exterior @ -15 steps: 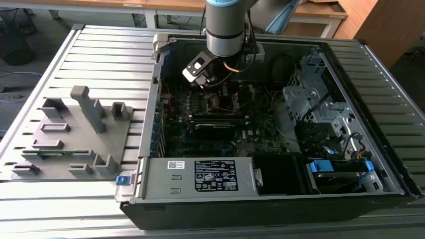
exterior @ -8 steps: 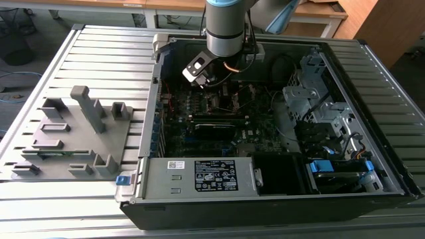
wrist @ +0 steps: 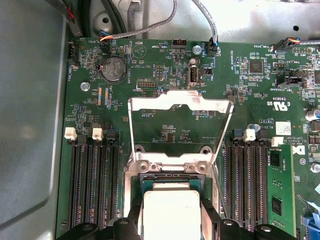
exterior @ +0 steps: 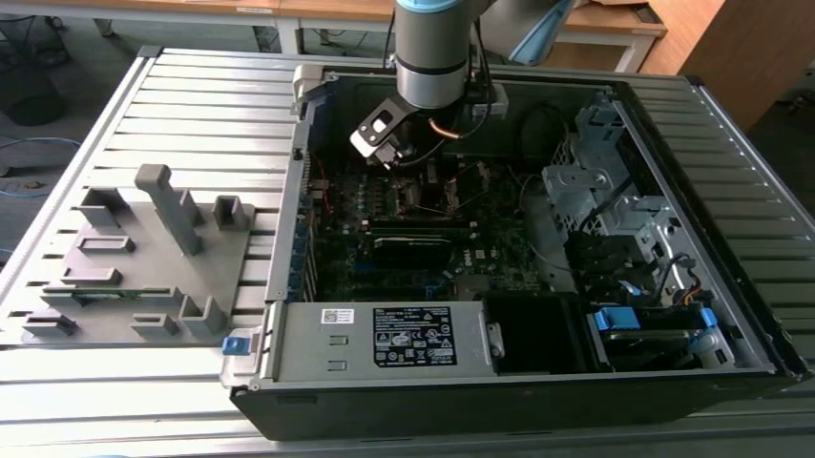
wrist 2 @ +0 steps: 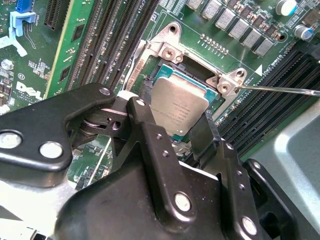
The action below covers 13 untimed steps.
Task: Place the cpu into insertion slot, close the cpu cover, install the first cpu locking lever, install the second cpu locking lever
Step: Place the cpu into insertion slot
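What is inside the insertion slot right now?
The cpu, gripped at its sides by the gripper, lies in the opening of the insertion slot, whose dark rim shows beside it. What lies beneath it is covered, so full seating cannot be judged. The cpu cover stands open.

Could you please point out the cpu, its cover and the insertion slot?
cpu [wrist 2: 179, 107], second wrist view, middle of its metal top.
cpu cover [wrist: 150, 103], first wrist view, top bar of the raised frame.
insertion slot [wrist: 170, 165], first wrist view, its silvery rim.
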Available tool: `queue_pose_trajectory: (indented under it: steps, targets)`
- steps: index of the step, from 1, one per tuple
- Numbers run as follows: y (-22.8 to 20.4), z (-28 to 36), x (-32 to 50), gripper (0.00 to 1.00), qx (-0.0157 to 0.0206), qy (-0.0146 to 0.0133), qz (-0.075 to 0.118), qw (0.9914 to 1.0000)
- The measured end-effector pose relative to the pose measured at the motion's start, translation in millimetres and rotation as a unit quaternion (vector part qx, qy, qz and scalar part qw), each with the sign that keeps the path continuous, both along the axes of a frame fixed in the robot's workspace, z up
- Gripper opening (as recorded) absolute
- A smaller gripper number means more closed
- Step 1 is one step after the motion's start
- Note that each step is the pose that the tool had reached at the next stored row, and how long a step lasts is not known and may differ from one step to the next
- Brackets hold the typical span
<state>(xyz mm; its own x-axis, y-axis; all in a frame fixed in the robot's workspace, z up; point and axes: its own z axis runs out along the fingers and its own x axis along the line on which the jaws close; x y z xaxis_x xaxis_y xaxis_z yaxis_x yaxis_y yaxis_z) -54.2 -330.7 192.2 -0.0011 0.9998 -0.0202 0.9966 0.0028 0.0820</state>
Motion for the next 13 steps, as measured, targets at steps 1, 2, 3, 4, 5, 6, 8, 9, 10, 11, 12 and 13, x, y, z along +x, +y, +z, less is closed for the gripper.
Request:
queue_pose_trajectory:
  steps: [1,2,3,4,5,6,8,9,10,11,12,13]
  targets:
    - [0.0,0.0,0.0,0.54,0.0,0.0,0.0,1.0]
    - [0.0,0.0,0.1,0.54,0.0,0.0,0.0,1.0]
    - [0.0,0.0,0.1,0.54,0.0,0.0,0.0,1.0]
    - [0.0,0.1,0.1,0.54,0.0,-0.0001,0.0,1.0]
    - [0.1,0.3,0.1,0.54,0.0001,-0.0001,0.0,1.0]
    - [0.1,0.6,0.1,0.54,0.0,-0.0001,0.0,1.0]
    - [0.1,1.2,0.2,0.54,0.0001,-0.0002,0.0,1.0]
    - [0.0,1.6,0.1,0.54,0.0,0.0,0.0,1.0]
    - [0.1,1.7,0.2,0.54,0.0001,-0.0001,0.0,1.0]
    - [0.1,1.7,0.1,0.54,0.0002,-0.0001,0.0,1.0]
    - [0.1,1.7,0.1,0.54,0.0002,-0.0001,0.0,1.0]
    - [0.0,1.8,0.1,0.54,0.0002,-0.0001,-0.001,1.0]
